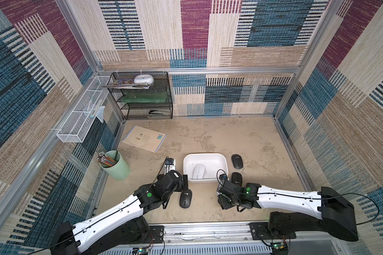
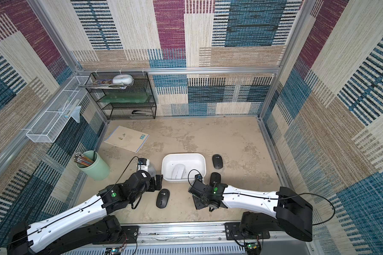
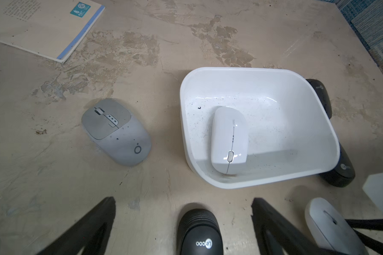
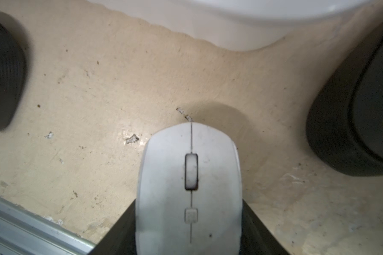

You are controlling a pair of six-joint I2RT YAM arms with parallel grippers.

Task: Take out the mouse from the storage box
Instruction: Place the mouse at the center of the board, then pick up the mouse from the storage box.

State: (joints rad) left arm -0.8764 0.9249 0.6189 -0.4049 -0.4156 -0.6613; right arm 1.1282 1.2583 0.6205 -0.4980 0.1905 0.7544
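- Mouse count inside the storage box (image 3: 296,88): one. A white mouse (image 3: 228,141) lies flat on the tub floor, close to the near wall and a little toward the tub's left side, its wheel end pointing at me.
- My right claw (image 4: 189,223) is clamped on a duller white mouse (image 4: 189,172), one jaw on each flank. It sits outside the box, just in front of the near right corner. I cannot tell whether that mouse touches the table.
- My left claw (image 3: 182,199) stands wide open and empty, well above a black mouse (image 3: 198,231) on the table by the tub's near left corner.
- I judge the mouse in the tub to be light and rigid, with a hard shell that will not give. It is also glossy and domed, so it would likely squirt out if pinched high on its back.
- Best hold, I think, is across the two long flanks at mid-length, jaws coming straight down. The tub floor looks free on both sides.
- The tub itself looks light — a dragging lift could shift it.
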